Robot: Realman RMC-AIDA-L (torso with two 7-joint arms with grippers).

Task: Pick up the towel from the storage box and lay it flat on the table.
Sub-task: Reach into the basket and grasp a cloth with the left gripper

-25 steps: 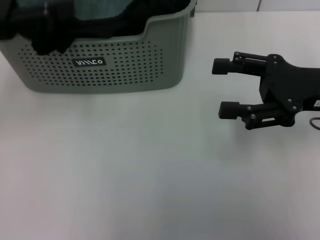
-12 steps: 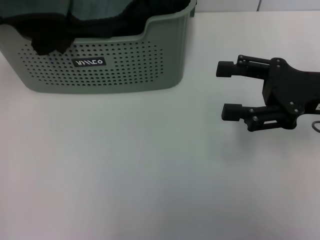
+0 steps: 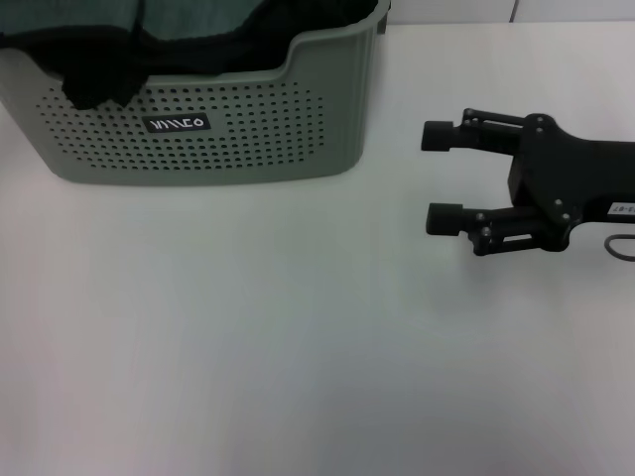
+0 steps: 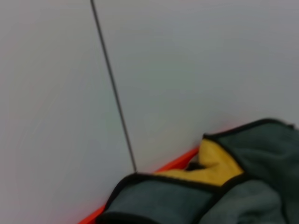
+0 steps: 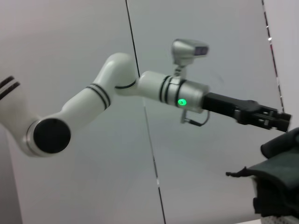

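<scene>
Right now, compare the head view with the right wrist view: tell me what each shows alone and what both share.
Only the head view shows the right tool, open above the table, and the storage box's perforated front with its label. Only the right wrist view shows the left arm reaching across, its left tool above the cloth. Both show the towel bunched in the storage box.

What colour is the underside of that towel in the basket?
Yellow, under the teal-grey face of the towel, edged with a black hem; the left wrist view shows it best.
</scene>
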